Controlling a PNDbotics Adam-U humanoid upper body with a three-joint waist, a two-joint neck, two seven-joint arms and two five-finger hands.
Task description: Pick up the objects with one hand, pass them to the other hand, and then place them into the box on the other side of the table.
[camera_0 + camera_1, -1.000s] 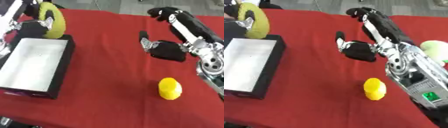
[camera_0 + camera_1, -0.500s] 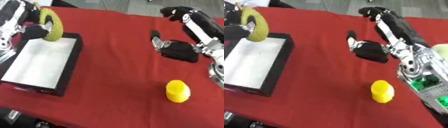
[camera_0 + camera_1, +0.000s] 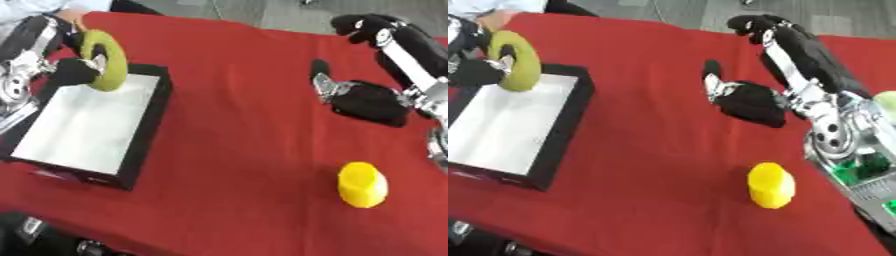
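L hand point(image 3: 70, 70) pinches green object point(image 3: 103, 60) over box point(image 3: 149, 120) far end, ready to drop; R hand point(image 3: 367, 97) spread, idle, well right of box.

Yellow-green object point(image 3: 103, 61) upright, gripped by left hand point(image 3: 70, 71) over black, white-floored box point(image 3: 87, 127); yellow block point(image 3: 362, 184) lies near right hand point(image 3: 367, 100).

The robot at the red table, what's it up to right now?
The robot's left hand is curled round a yellow-green object, holding it over the far end of the black box at the table's left side. The right hand hovers open above the red tablecloth, holding nothing. A yellow cup-shaped object lies on the cloth nearer the camera, untouched.
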